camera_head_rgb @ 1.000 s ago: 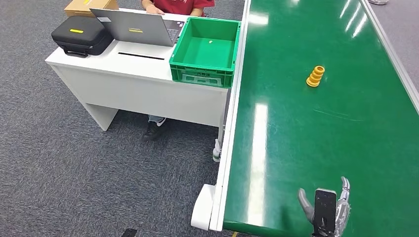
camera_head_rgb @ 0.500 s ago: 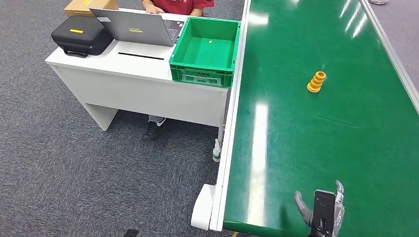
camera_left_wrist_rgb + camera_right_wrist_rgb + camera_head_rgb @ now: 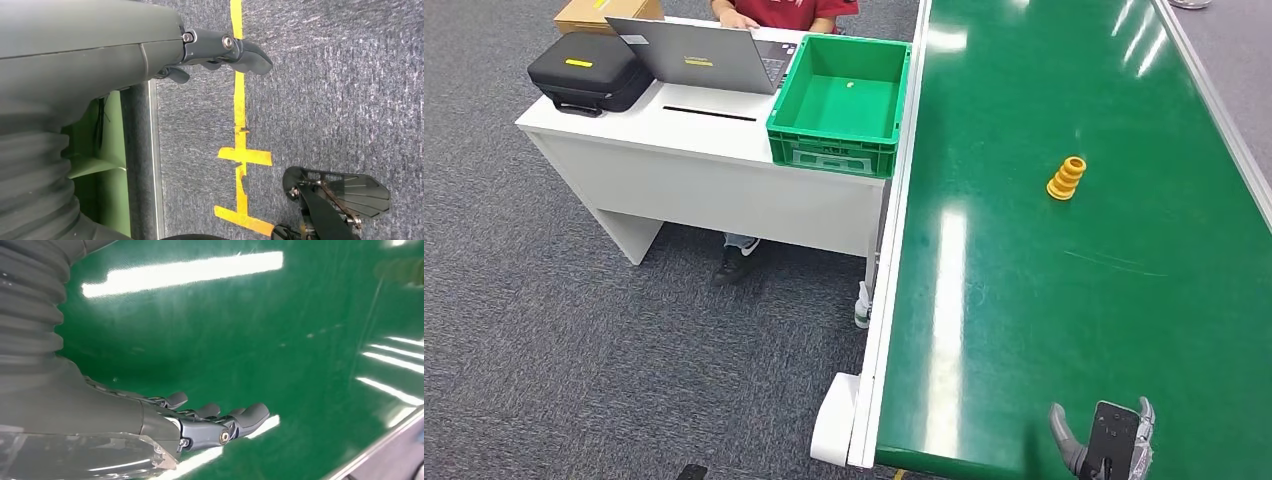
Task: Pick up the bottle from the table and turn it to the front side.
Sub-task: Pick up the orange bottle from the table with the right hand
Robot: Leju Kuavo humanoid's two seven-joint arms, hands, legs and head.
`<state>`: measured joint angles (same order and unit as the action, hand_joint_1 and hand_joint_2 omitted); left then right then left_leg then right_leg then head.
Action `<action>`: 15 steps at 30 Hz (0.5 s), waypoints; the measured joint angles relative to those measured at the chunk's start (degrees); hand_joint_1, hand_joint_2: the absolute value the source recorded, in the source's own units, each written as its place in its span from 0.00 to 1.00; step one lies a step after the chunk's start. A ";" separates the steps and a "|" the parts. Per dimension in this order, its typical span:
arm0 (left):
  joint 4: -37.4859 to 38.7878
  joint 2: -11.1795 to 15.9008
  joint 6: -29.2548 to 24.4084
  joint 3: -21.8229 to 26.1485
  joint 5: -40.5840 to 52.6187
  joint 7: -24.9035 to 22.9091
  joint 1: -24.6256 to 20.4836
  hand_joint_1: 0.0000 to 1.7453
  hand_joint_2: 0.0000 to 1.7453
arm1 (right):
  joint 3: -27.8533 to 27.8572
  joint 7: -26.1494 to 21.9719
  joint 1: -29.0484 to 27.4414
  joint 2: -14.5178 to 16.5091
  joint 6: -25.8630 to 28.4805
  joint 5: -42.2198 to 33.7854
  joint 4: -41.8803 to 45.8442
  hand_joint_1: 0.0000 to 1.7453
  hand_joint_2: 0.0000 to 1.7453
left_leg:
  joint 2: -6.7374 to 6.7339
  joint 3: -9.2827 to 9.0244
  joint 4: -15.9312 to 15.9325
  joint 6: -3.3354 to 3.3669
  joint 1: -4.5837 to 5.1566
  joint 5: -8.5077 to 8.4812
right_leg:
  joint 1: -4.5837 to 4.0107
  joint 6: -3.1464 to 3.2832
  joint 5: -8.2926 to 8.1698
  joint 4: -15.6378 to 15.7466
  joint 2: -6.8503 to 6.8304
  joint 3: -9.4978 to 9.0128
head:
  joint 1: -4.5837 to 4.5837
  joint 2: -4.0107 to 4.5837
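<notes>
Bottle (image 3: 1066, 177) in head view, right hand (image 3: 215, 422) empty over belt (image 3: 250, 330)

On the green conveyor (image 3: 1124, 300) stands 1 yellow bottle (image 3: 1066, 177), and the white desk (image 3: 674, 125) carries 1 green crate (image 3: 841, 100), 1 laptop (image 3: 704, 55), 1 black case (image 3: 589, 72) and 1 cardboard box (image 3: 594, 12).

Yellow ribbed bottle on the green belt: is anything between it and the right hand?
Nothing visible. Bare green belt lies between the right hand, low at the near edge, and the yellow ribbed bottle farther up.
</notes>
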<state>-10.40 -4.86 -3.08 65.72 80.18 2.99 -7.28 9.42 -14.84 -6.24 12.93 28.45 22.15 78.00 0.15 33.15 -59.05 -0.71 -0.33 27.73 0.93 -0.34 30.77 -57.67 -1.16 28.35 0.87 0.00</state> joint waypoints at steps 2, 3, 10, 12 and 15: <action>0.00 -0.13 0.02 -0.12 -0.08 -0.03 -0.02 0.00 1.00 | 0.51 0.31 0.33 -0.01 0.15 -0.23 -0.76 0.00 1.00 | 0.00 0.00 0.00 0.00 0.00 0.00 | 0.00 0.00 0.00 0.00 0.00 0.00 | 0.00 0.00; 0.00 -0.19 0.03 -0.17 -0.36 -0.02 -0.03 0.00 1.00 | 0.79 0.49 0.60 -0.01 0.24 -0.39 -1.31 0.00 1.00 | 0.00 0.00 0.00 0.00 0.00 0.00 | 0.00 0.00 0.00 0.00 0.00 0.00 | 0.00 0.00; 0.00 -0.65 0.26 0.07 -3.21 0.07 -0.04 0.00 1.00 | 2.34 1.31 3.64 -0.11 1.38 -0.19 -7.39 0.00 1.00 | 0.00 -0.01 0.00 0.00 0.00 0.00 | 0.00 0.00 0.00 0.00 0.00 -0.01 | 0.00 0.00; 0.00 -0.77 0.30 0.48 -4.12 0.07 0.00 0.00 1.00 | 2.80 1.04 4.92 -0.19 1.82 -0.57 -10.08 0.00 1.00 | 0.00 -0.01 0.00 0.00 0.00 0.00 | 0.00 0.00 -0.01 0.00 0.00 -0.01 | 0.00 0.00; 0.00 -0.84 0.28 0.81 -4.82 0.05 0.10 0.00 1.00 | 3.59 0.08 6.69 -0.29 2.09 -1.61 -13.63 0.00 1.00 | -0.01 -0.02 0.00 0.00 -0.01 0.00 | -0.01 0.00 -0.01 0.00 0.01 -0.02 | 0.01 0.00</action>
<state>-10.40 -5.70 -2.80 66.53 75.36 3.04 -7.18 13.00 -14.76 0.45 12.64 30.53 20.54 64.37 0.14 33.14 -59.05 -0.71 -0.34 27.73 0.92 -0.34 30.76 -57.67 -1.16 28.33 0.88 0.00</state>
